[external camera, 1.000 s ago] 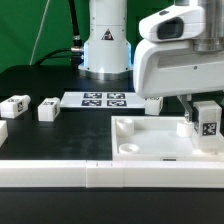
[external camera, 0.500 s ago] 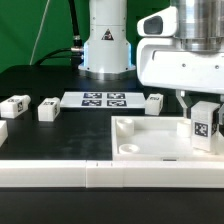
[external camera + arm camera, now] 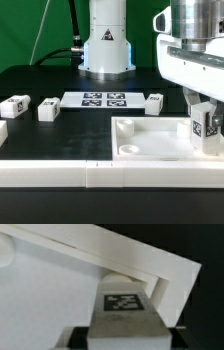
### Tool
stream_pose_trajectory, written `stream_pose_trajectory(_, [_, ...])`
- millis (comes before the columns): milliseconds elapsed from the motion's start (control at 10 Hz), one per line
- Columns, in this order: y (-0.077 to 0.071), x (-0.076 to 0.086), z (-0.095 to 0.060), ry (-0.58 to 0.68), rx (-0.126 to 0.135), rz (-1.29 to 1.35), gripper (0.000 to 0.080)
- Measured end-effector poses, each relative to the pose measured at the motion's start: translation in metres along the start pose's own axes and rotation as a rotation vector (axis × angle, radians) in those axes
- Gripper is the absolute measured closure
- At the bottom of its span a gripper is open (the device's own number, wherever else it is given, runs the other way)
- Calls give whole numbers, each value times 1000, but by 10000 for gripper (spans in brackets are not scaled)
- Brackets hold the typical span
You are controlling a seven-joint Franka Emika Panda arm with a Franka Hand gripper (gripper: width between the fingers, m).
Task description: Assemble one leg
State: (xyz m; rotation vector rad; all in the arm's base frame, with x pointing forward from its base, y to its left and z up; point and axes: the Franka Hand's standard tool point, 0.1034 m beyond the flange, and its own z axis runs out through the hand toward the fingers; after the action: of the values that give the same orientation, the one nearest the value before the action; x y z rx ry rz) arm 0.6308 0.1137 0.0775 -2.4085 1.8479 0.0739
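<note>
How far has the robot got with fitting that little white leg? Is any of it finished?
Done: one leg is off the table, clamped in the gripper. In hand: it stands in the tabletop corner on the exterior view's right, being screwed in. Left: turning it further until tight and letting go. Other legs lie loose.

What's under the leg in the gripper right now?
The leg held by the gripper stands in a corner of the tabletop, by its raised rim. The leg hides what is directly beneath, so a socket or contact cannot be seen.
</note>
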Motion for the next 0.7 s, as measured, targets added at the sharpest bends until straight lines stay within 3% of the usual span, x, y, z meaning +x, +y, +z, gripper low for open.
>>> stream_pose_trajectory(200, [0, 0, 0, -8, 2, 156, 509])
stream_pose_trajectory(400, [0, -1, 0, -9, 2, 83, 508])
stream_pose_trajectory(600, [-2, -5, 0, -9, 7, -61, 194])
stream_pose_trajectory(700, [-2, -7, 0, -8, 3, -201, 164])
